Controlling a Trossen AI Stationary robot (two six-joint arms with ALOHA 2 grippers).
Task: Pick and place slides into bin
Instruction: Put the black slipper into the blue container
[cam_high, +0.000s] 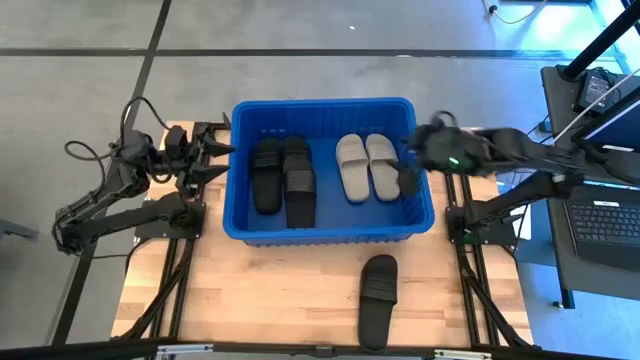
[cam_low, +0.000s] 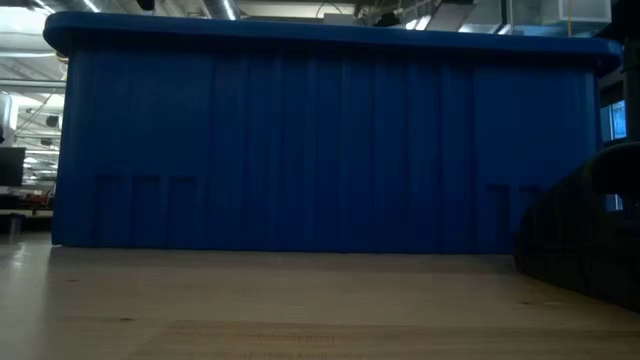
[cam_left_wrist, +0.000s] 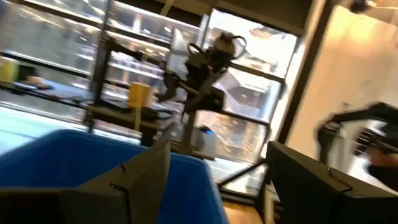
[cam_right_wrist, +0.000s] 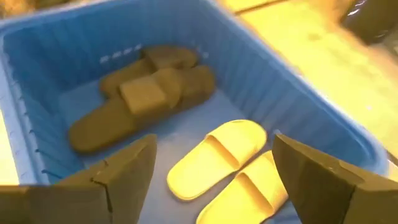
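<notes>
Right claw (cam_high: 410, 178) spread wide and empty above the bin's (cam_high: 330, 236) right end, over three black slides (cam_high: 282, 178) and two grey slides (cam_high: 366, 166). One black slide (cam_high: 378, 298) left on the near table (cam_high: 270, 300). Left claw (cam_high: 215, 160) open, parked left, clear of the bin.

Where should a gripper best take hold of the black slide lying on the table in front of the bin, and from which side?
Probably across the black slide's wide strap, coming straight down: it lies flat, sole down, alone on the table, nothing crowding it.
</notes>
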